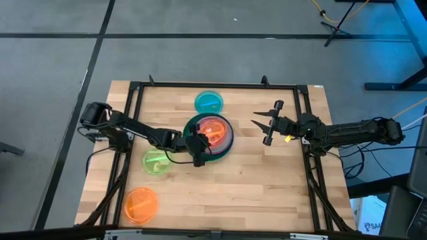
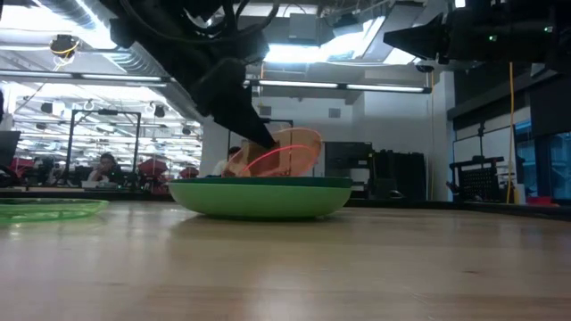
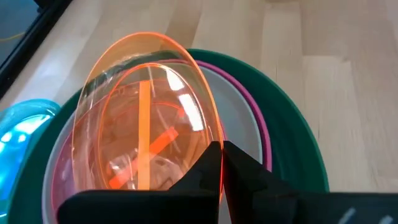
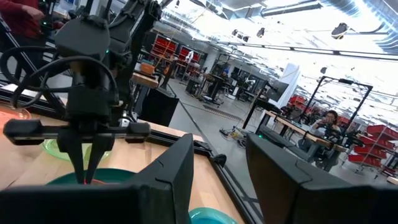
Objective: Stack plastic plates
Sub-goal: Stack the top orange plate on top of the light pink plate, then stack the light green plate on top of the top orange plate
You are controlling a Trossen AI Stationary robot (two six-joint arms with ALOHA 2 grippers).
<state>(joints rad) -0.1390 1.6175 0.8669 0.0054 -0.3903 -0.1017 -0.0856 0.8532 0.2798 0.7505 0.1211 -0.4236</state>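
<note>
Over plate stack (image 1: 225, 148): left fingers (image 1: 199, 148) pinching tilted orange plate (image 1: 213, 130); right fingers (image 1: 263, 123) spread.

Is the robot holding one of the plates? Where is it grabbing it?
Yes. The left gripper pinches the orange plate by its rim, tilted over the stack. The right gripper is open and holds nothing.

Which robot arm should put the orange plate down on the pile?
Probably the left. Its gripper is already shut on the tilted orange plate over the stack. The right gripper hangs open, off to the side.
</note>
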